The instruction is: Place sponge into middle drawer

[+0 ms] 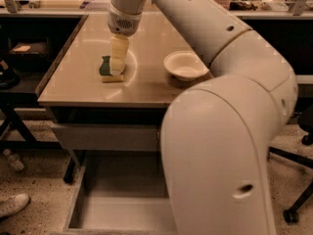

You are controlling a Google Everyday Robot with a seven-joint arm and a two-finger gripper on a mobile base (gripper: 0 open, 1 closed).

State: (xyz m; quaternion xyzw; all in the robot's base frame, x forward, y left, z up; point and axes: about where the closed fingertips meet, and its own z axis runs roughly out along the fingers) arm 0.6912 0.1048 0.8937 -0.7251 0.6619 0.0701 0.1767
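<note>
The sponge (107,71), pale yellow with a dark green layer, lies on the left part of the tan table top (146,89). My gripper (117,65) hangs straight down from the wrist and is above the sponge's right side, hiding part of it. The middle drawer (120,210) stands pulled out low at the front, with a bare grey floor and low side walls. Its right part is hidden behind my arm's large white body.
A white bowl (185,65) stands on the table to the right of the sponge. A shut grey drawer front (105,137) sits under the table edge. A shoe (12,204) and a bottle (12,160) lie on the floor at left. A chair's wheeled base (292,213) is at right.
</note>
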